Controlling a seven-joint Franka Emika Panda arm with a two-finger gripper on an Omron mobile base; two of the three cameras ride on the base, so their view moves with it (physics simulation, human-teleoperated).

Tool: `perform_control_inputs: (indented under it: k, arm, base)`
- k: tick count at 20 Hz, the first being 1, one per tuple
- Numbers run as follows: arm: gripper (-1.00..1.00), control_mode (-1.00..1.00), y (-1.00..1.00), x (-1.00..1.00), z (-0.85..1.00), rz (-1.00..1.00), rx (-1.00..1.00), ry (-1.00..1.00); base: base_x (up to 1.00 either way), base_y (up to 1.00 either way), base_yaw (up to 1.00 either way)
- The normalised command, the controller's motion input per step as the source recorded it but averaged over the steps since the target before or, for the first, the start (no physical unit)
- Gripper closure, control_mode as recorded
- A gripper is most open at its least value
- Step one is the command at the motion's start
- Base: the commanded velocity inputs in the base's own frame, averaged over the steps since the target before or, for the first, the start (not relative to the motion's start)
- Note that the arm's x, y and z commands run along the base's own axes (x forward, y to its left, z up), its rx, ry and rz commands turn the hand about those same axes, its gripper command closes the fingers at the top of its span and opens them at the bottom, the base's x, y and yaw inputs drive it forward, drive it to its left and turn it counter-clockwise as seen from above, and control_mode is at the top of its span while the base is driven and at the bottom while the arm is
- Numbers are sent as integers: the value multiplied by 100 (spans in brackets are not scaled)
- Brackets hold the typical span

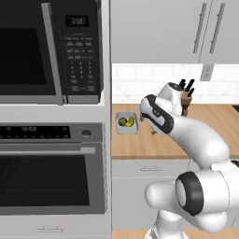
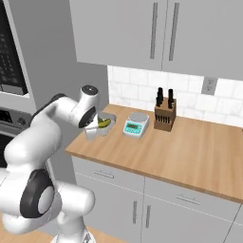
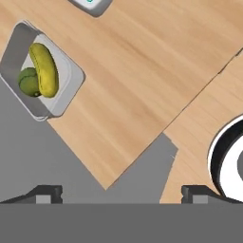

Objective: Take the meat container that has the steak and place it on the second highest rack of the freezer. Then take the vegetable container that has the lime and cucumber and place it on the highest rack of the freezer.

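The vegetable container (image 1: 126, 130) is a small light-grey rectangular tray at the counter's left end, against the tall oven cabinet. A dark-green lime (image 1: 122, 122) and a yellowish cucumber (image 1: 130, 122) lie in it side by side. In the hand view the tray (image 3: 70, 92) is at the upper left, with the lime (image 3: 28, 81) and cucumber (image 3: 44, 69) touching. My gripper (image 3: 122, 193) is open and holds nothing. It hangs over the counter's front edge, a little in front of the tray (image 2: 112, 116). The meat container, steak and freezer are out of view.
A teal-faced kitchen scale (image 2: 136, 125) stands just right of the tray, and a wooden knife block (image 2: 165, 114) stands beyond it by the tiled wall. A microwave (image 1: 49, 49) sits above a built-in oven (image 1: 49, 172) left of the counter. Bare wooden counter (image 2: 194, 152) stretches right.
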Motion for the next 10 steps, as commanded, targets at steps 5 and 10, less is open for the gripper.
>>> perform_control_inputs:
  k: [5,10]
  arm:
    - [-100,-100,-6,63,-34,0,0,6]
    - [-100,-100,0,59,-18,0,0,6]
  base:
    - [0,0,0]
    - [0,0,0]
